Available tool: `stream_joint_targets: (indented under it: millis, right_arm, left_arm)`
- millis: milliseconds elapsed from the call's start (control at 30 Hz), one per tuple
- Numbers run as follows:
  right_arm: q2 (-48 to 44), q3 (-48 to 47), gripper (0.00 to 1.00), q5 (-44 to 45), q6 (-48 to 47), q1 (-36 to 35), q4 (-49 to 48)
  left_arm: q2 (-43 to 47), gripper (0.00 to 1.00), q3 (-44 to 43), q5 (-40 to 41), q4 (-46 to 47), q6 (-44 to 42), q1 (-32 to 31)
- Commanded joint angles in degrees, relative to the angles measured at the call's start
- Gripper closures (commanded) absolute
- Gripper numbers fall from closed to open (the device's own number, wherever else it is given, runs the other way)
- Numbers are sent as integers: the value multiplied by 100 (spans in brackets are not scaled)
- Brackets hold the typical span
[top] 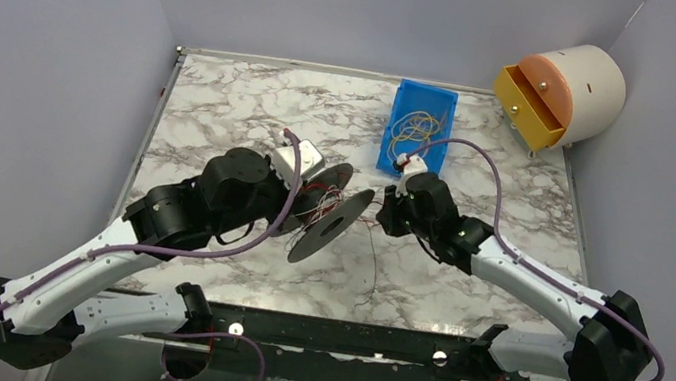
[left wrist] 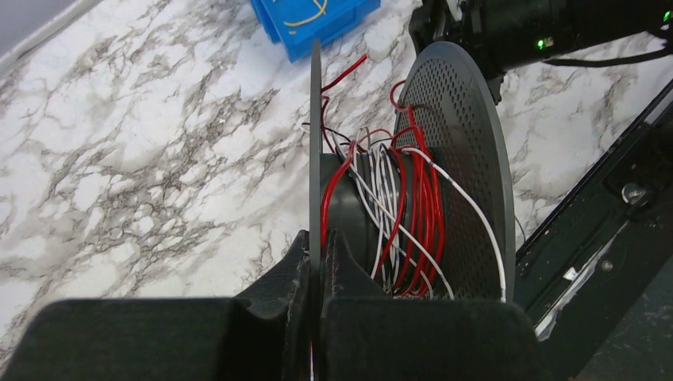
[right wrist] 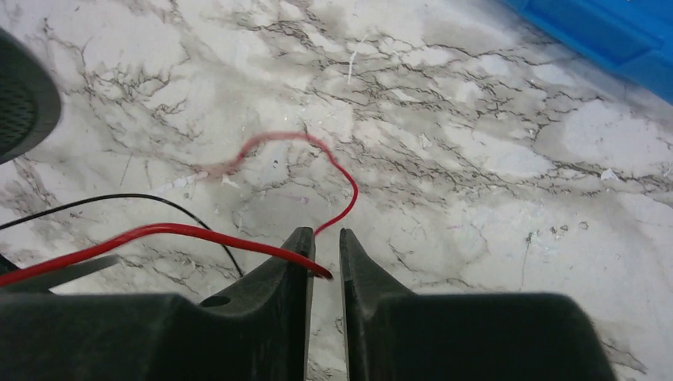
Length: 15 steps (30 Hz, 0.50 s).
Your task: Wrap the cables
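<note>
A dark grey spool [top: 334, 222] is held on edge over the marble table. My left gripper [left wrist: 320, 238] is shut on the spool's thin near flange [left wrist: 315, 119]. The wound cables [left wrist: 413, 206], red with white and dark strands, sit on the hub before the perforated far flange [left wrist: 464, 135]. To the spool's right, my right gripper [right wrist: 325, 236] is low over the table, its jaws parted by a narrow gap. A loose red cable [right wrist: 159, 232] runs from the spool across the left finger and through that gap, then curls on the table. A black cable [right wrist: 119, 197] lies beside it.
A blue bin [top: 419, 127] with yellow wires stands behind the right gripper. A round white holder with a yellow drawer [top: 556, 92] sits at the back right corner. A thin black strand [top: 373, 256] trails toward the table's near edge.
</note>
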State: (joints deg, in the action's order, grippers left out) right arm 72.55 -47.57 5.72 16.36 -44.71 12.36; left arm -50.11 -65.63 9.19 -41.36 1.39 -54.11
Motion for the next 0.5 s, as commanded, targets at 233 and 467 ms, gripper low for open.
stream_joint_targets:
  millis: [233,467]
  right_arm:
    - [-787,662,60,105,387,76,-972]
    - [-1158,970,49,25,378,81,-1213]
  left_arm:
    - [203,100,-882,328,391,751,5]
    - [301,100,-1128,745,620,1123,5]
